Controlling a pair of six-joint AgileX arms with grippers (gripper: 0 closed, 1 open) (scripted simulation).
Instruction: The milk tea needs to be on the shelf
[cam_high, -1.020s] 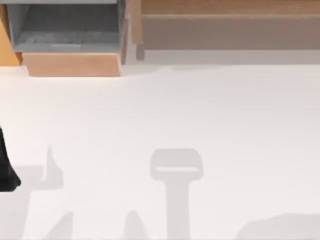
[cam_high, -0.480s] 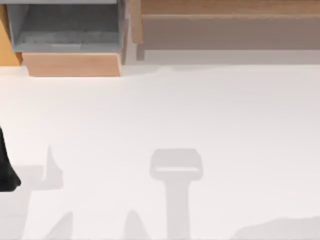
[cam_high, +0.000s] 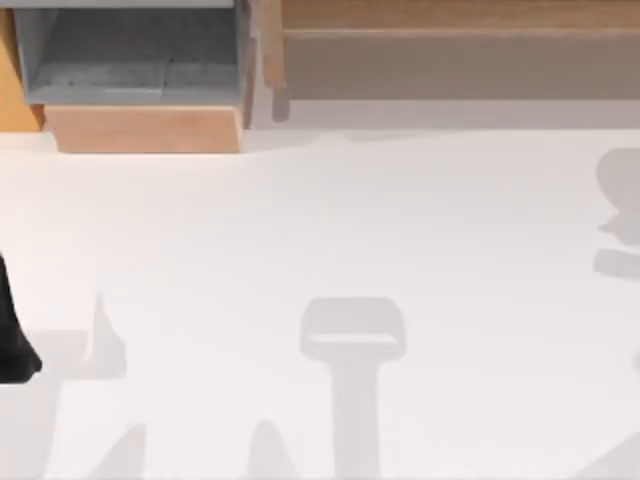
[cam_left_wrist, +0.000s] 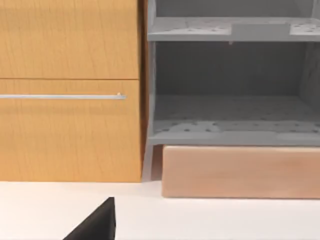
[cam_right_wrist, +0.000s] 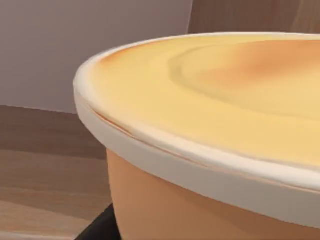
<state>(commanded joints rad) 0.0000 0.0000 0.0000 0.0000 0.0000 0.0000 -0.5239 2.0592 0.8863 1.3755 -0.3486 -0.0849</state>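
Note:
The milk tea (cam_right_wrist: 215, 125) is a pale orange cup with a cream rim and a yellow-orange lid, seen very close in the right wrist view. A dark finger (cam_right_wrist: 100, 229) of my right gripper lies against the cup's lower side, so the gripper looks shut on it. Behind the cup are brown boards and a grey-brown wall of the shelf (cam_right_wrist: 45, 165). In the top view the shelf (cam_high: 450, 62) runs along the back right, with its upright post (cam_high: 270, 45) at its left end. My left arm (cam_high: 12, 345) is parked at the table's left edge.
A grey open compartment (cam_high: 130, 55) stands at the back left above a light wooden block (cam_high: 145, 128). Beside it is an orange-wood cabinet (cam_left_wrist: 70, 100) with a thin metal handle (cam_left_wrist: 60, 96). Grey shadows lie on the white table (cam_high: 350, 210) at its front and right edge.
A new grey shadow has come in over the table's right edge, and the shadow at the front right corner has shrunk. The left arm has not moved.

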